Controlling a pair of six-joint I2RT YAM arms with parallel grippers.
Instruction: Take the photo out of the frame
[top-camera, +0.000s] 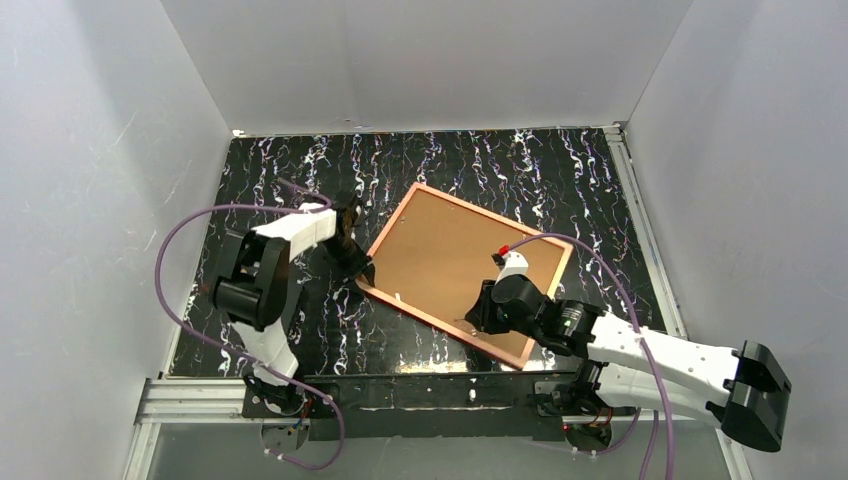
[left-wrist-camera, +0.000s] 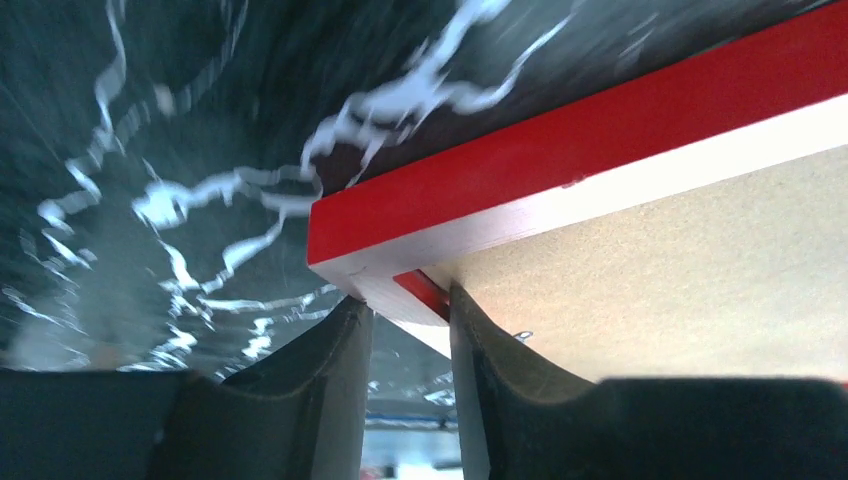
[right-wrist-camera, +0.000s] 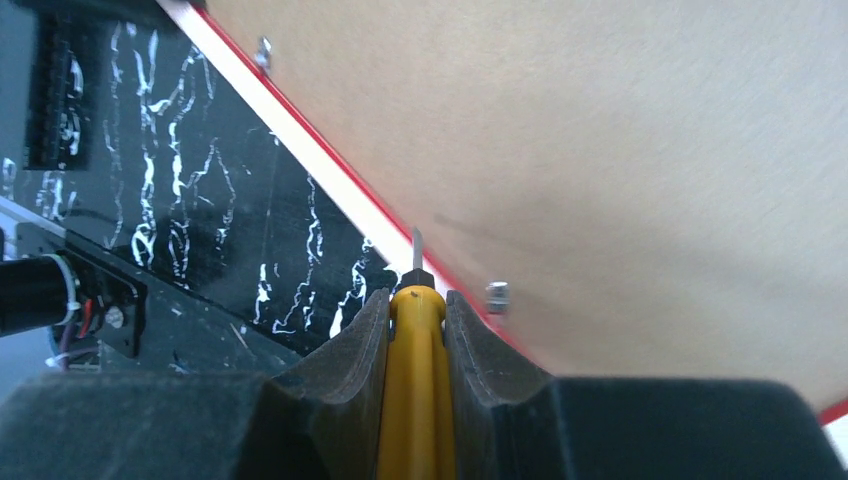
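Note:
The frame (top-camera: 490, 213) lies face down and askew on the black marbled table, its orange-pink rim around the brown board back (top-camera: 460, 265). The photo's printed side is hidden underneath. My left gripper (top-camera: 352, 262) is shut on the frame's left corner. In the left wrist view the red frame (left-wrist-camera: 560, 150) and the board (left-wrist-camera: 680, 270) fill the right, with the corner between my fingers (left-wrist-camera: 410, 305). My right gripper (top-camera: 478, 318) is at the frame's near edge, shut on a yellow screwdriver (right-wrist-camera: 415, 400). Its blade tip (right-wrist-camera: 417, 245) touches the rim by the board.
Small metal retaining tabs (right-wrist-camera: 497, 297) (right-wrist-camera: 263, 52) sit along the board's edge. White walls enclose the table on three sides. An aluminium rail (top-camera: 200, 400) with the arm bases runs along the near edge. A black motor mount (right-wrist-camera: 90, 300) is at the left.

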